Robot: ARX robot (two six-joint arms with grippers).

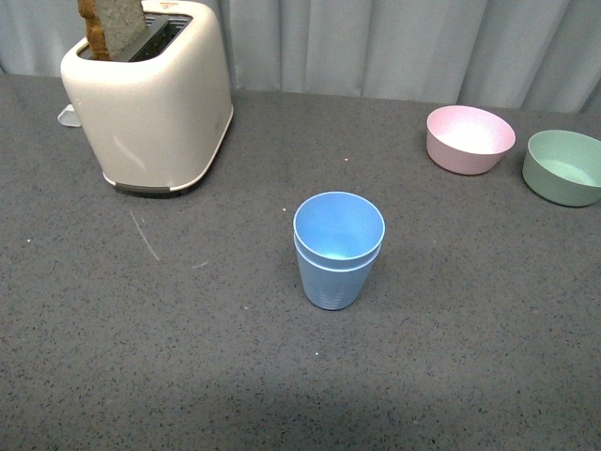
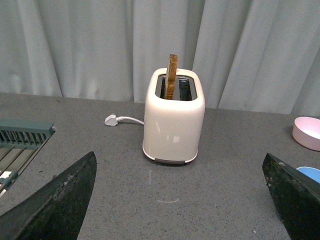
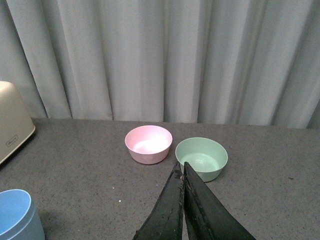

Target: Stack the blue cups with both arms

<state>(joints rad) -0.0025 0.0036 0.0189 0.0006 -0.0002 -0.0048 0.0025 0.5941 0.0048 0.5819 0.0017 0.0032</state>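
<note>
The two blue cups [image 1: 338, 249] stand nested, one inside the other, upright in the middle of the grey table in the front view. No arm shows in that view. In the left wrist view a blue rim [image 2: 311, 173] peeks out beside one finger, and my left gripper [image 2: 182, 192] is open and empty, its black fingers [image 2: 60, 205] wide apart over bare table. In the right wrist view the cups [image 3: 17, 215] sit at the frame's edge, apart from my right gripper [image 3: 182, 167], which is shut and empty, with its tips in front of the green bowl.
A cream toaster [image 1: 150, 99] with a slice of toast stands at the back left, its white plug [image 2: 111, 120] lying beside it. A pink bowl [image 1: 470, 138] and a green bowl [image 1: 564, 167] sit at the back right. A grey curtain hangs behind. A green rack [image 2: 22, 137] shows at one edge of the left wrist view.
</note>
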